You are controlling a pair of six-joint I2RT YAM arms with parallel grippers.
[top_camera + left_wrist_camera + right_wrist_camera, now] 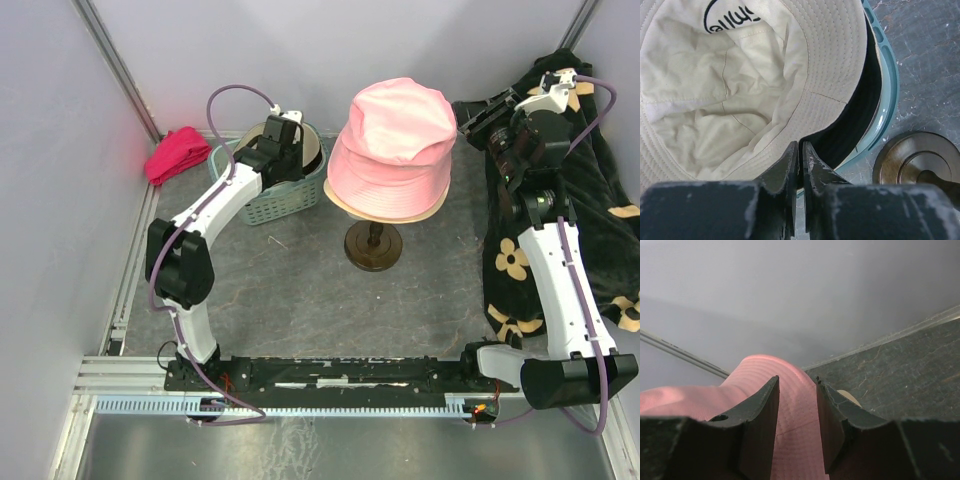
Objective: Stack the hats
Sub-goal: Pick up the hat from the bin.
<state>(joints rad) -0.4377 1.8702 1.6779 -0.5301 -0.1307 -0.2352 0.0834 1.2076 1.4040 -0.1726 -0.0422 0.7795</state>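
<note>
My left gripper [801,150] is clenched on the brim edge of the cream hat [740,75] in the basket [887,100]. It's a thin bite that could slip, or drag up the black hat [855,125] beneath. My right gripper [797,405] is at the pink hat [395,150], jaws apart, and I can't tell if it holds
</note>
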